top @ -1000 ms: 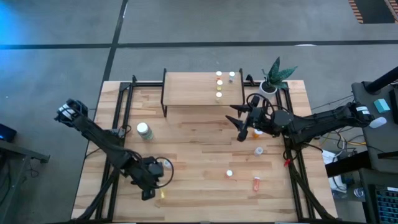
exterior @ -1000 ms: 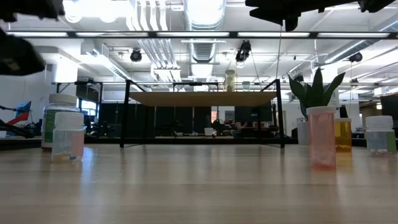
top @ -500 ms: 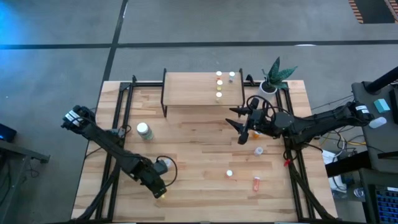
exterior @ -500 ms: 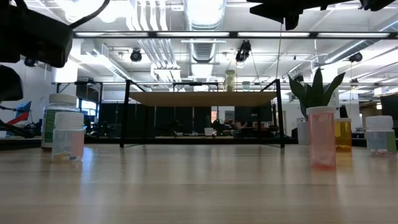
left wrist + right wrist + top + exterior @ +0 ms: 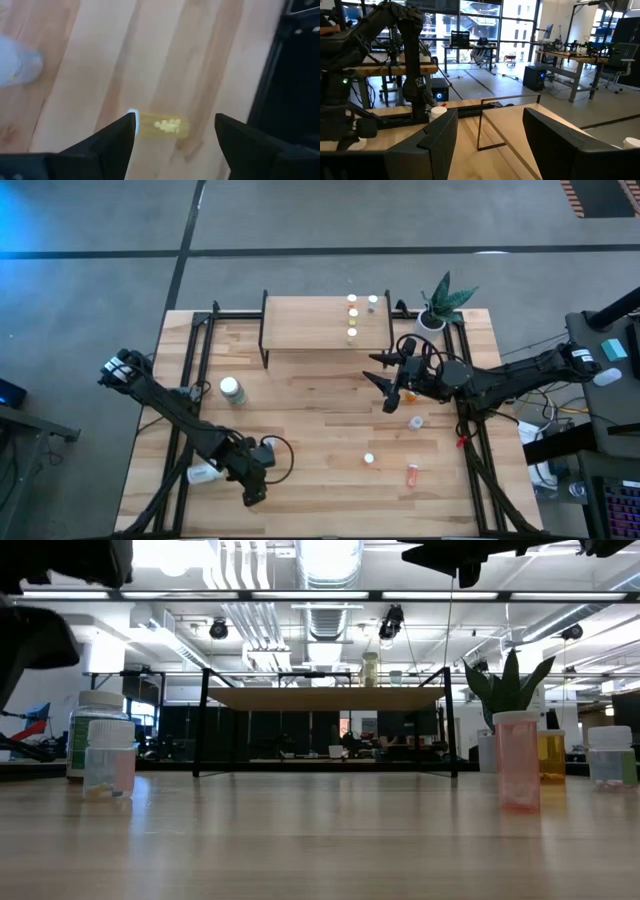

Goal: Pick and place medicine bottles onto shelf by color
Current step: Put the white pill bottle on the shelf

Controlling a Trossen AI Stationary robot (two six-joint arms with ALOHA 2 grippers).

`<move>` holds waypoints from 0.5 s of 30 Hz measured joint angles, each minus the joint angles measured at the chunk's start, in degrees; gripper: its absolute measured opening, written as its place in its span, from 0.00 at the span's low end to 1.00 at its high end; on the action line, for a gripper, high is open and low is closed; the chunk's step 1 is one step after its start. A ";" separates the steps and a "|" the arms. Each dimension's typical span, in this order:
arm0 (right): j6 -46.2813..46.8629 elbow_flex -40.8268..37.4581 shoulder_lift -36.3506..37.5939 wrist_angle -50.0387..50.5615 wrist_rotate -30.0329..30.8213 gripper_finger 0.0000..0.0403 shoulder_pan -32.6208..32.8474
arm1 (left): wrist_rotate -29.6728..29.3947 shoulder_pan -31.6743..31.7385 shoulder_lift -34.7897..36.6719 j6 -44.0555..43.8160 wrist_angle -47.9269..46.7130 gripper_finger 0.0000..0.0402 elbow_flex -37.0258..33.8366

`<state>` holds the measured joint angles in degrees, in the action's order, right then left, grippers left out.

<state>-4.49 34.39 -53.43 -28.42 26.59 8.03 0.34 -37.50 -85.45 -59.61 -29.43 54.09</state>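
My left gripper [image 5: 253, 490] is open near the table's near left edge, pointing down over a yellow medicine bottle [image 5: 162, 125] that lies on its side on the wood. The fingers stand on either side of the bottle, and I see no contact. That bottle is hidden under the gripper in the high view. My right gripper [image 5: 388, 390] hangs open and empty above the table, near the shelf's [image 5: 310, 320] right leg. Several white-capped bottles [image 5: 352, 318] stand in a row on the shelf's right end.
A large white bottle [image 5: 232, 390] stands left of centre and a clear bottle [image 5: 203, 473] sits beside my left arm. An amber bottle [image 5: 408, 392], a small white-capped bottle [image 5: 415, 421], another [image 5: 369, 459] and a standing orange-red bottle [image 5: 411, 473] are on the right. A plant pot [image 5: 432, 320] stands right of the shelf.
My left gripper has moved toward the near edge and settled over the yellow bottle, turning about as the forearm swung. The clear bottle beside that arm was already in sight. No bottle has moved.
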 joint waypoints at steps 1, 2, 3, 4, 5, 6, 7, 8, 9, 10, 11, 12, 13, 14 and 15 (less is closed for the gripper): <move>0.00 0.00 0.00 0.00 0.00 0.53 0.00 | 0.00 0.00 0.02 0.00 -0.31 0.64 0.45; -0.01 0.00 0.00 -0.01 0.00 0.53 0.00 | 0.01 -0.03 0.02 0.00 -1.04 0.64 0.95; 0.00 0.00 0.00 -0.01 0.01 0.53 0.00 | 0.02 -0.18 0.02 0.00 -2.09 0.64 1.42; -0.02 0.00 0.00 0.00 0.00 0.53 0.00 | 0.00 -0.41 0.02 -0.01 -3.45 0.64 1.86; 0.00 0.00 0.00 0.02 0.00 0.53 0.00 | -0.01 -0.72 0.02 0.00 -4.86 0.64 2.28; 0.00 0.00 0.00 0.08 0.00 0.53 0.00 | -0.02 -1.08 0.02 0.00 -6.45 0.64 2.73; 0.00 0.00 0.00 0.18 0.00 0.53 0.00 | 0.02 -1.55 0.02 0.00 -8.26 0.64 3.21; 0.00 0.00 0.00 0.28 0.02 0.53 0.00 | -0.02 -2.11 0.02 -0.02 -10.13 0.64 3.74; 0.00 0.00 0.00 0.41 0.00 0.53 0.00 | 0.00 -2.77 0.02 0.00 -11.56 0.64 4.25; 0.00 0.00 0.00 0.61 0.01 0.53 0.00 | 0.02 -3.56 0.02 -0.01 -13.04 0.64 4.78; 0.00 0.00 0.00 0.72 0.02 0.53 0.00 | 0.03 -4.48 0.02 -0.01 -14.89 0.64 5.24; 0.00 0.00 -0.01 0.74 0.01 0.53 0.00 | 0.09 -5.54 0.04 -0.07 -16.73 0.64 5.60; 0.00 0.00 -0.02 0.74 0.02 0.53 0.00 | 0.36 -6.85 0.04 -0.19 -18.45 0.64 5.88; 0.00 0.00 -0.02 0.74 0.01 0.53 0.00 | 0.71 -8.28 0.04 -0.76 -19.91 0.64 6.00; -0.01 0.00 -0.02 0.72 0.02 0.53 -0.01 | 0.90 -9.73 0.04 -1.63 -21.38 0.64 6.00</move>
<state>-4.50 34.39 -53.45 -27.70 26.61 8.03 1.25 -47.23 -85.41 -61.24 -50.81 60.09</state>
